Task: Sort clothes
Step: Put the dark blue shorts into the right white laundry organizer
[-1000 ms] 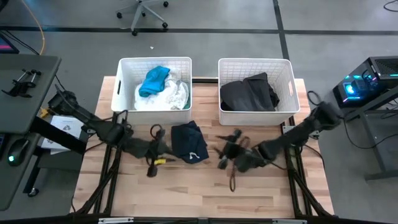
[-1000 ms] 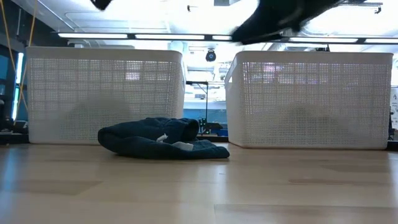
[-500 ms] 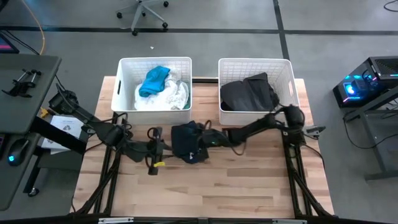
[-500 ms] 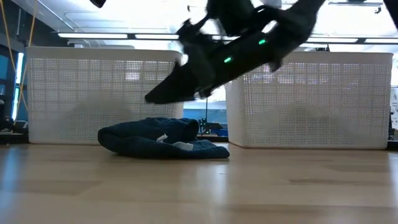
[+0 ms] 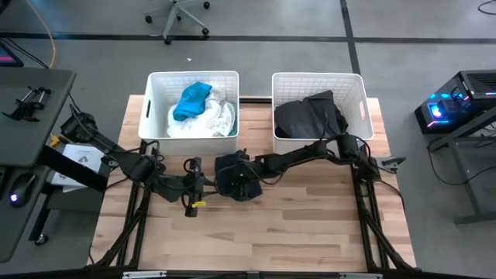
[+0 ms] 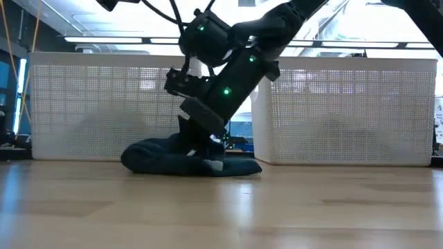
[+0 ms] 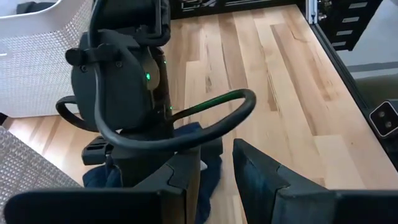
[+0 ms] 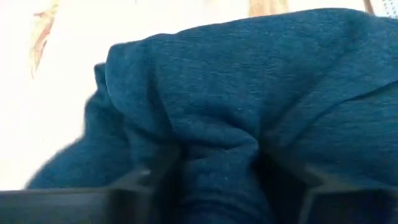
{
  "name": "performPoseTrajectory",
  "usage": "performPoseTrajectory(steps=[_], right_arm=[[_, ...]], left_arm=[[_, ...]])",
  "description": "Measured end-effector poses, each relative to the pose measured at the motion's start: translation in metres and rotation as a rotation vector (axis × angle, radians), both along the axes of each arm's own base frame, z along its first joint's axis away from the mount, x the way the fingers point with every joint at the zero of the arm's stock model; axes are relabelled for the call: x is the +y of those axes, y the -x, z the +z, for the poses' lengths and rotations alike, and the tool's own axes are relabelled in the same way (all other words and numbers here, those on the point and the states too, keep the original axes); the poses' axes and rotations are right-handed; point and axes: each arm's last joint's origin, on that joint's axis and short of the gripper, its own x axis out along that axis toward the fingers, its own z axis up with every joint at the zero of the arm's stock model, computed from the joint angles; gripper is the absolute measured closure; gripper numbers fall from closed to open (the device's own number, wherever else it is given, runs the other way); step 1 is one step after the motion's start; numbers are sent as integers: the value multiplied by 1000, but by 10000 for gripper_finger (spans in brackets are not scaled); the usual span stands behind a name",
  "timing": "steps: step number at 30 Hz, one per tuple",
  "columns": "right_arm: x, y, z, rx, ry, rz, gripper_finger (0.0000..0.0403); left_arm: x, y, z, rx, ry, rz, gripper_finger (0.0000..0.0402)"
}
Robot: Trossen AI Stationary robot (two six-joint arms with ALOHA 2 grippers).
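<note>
A navy garment (image 5: 245, 189) lies crumpled on the wooden table in front of the gap between two white baskets; it also shows in the low view (image 6: 163, 160) and fills the right wrist view (image 8: 236, 93). My right gripper (image 5: 232, 169) has come down on it, slanting from the right, with its fingers apart (image 8: 221, 171) and a ridge of cloth between them. My left gripper (image 5: 190, 190) hovers open and empty just left of the garment (image 7: 216, 163). My right gripper rests its two fingertips (image 8: 160, 171) on the garment's upper, bunched part (image 8: 217, 146), one on each side of a raised fold. It comes from above, slanting down from the table's right (image 6: 201, 142). The garment lies on the table.
The left basket (image 5: 152, 101) holds bright blue (image 5: 192, 101) and white (image 5: 213, 120) clothes. The right basket (image 5: 363, 101) holds a dark grey garment (image 5: 310, 116). Both stand at the table's far edge. Bare wood lies toward the near edge.
My right gripper has swung from the table's right part toward the left and gone down onto the navy garment. The garment has bunched up a little under it, its left end drawn inward.
</note>
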Motion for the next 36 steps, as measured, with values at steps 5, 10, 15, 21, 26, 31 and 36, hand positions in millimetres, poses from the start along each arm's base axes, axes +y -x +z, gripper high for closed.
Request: performPoseTrajectory(steps=[5,10,15,21,26,31,36], right_arm=[[12,10,17,57,-19,37,367],[32,31,49,114,62,40,369],[55,58,105,65,271,2,388],[50,100,180,-51,502,-118,385],[19,147,251,-199,655,-295,391],[-36,196,294,-251,666,-544,388],[-98,236,293,-78,543,-771,386]], left_arm=[[0,0,0,1,1,-2,319],[0,0,0,6,1,2,319],[-1,-1,-3,17,-4,5,319],[-3,-5,-9,38,-28,3,319],[-4,-7,-12,51,-37,4,319],[-5,-8,-14,56,-41,4,319],[-5,-8,-14,57,-42,4,319]])
